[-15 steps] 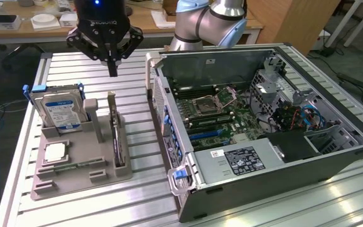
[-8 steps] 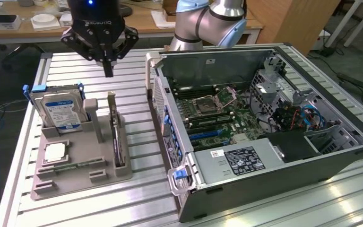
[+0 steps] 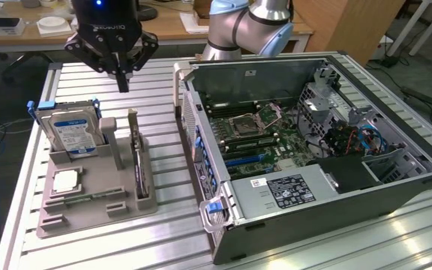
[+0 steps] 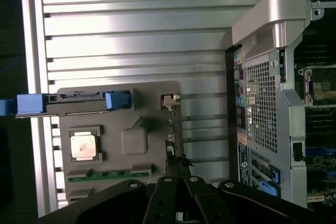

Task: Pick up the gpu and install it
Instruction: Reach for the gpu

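We are hovering our empty, pressed-together hand (image 3: pixel 123 83) above the gpu (image 3: pixel 138 163), which is standing in its grey holder (image 3: pixel 88 205). We are judging neither pickup nor installation begun.

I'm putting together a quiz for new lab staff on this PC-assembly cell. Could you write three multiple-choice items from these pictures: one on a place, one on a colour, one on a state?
1. Where is the gpu?
A. Already installed.
B. Standing on edge in the grey holder.
C. Lying flat and loose.

2. What colour are the rails on the hard drive?
A. Red.
B. Yellow.
C. Blue.

3. How is the end effector?
A. Shut, holding nothing.
B. Shut on the gpu.
C. Wide open.

Answers:
1 B, the card stands in a holder slot beside the hard drive.
2 C, blue rails clip both sides of the drive.
3 A, its fingers meet above the holder, clear of every part.
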`<action>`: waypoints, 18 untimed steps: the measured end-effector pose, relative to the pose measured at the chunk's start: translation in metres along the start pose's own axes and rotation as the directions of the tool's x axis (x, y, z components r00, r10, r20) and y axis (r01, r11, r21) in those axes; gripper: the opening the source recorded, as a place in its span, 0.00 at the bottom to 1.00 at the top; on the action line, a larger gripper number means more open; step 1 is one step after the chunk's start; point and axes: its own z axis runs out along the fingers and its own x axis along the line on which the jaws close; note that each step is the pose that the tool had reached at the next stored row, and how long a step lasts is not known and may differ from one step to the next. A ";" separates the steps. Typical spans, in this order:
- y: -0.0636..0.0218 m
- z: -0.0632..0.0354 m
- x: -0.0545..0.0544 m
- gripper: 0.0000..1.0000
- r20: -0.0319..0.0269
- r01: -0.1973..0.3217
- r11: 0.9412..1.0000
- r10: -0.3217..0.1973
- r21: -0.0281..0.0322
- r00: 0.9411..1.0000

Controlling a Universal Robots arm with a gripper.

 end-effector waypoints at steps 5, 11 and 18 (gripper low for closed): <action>-0.0005 -0.0001 0.006 0.10 0.000 0.000 1.000 0.000 0.000 1.000; -0.0009 -0.0002 0.012 0.10 0.000 0.000 1.000 0.000 0.000 1.000; -0.0013 -0.0002 0.018 0.10 0.000 0.000 1.000 0.000 0.000 1.000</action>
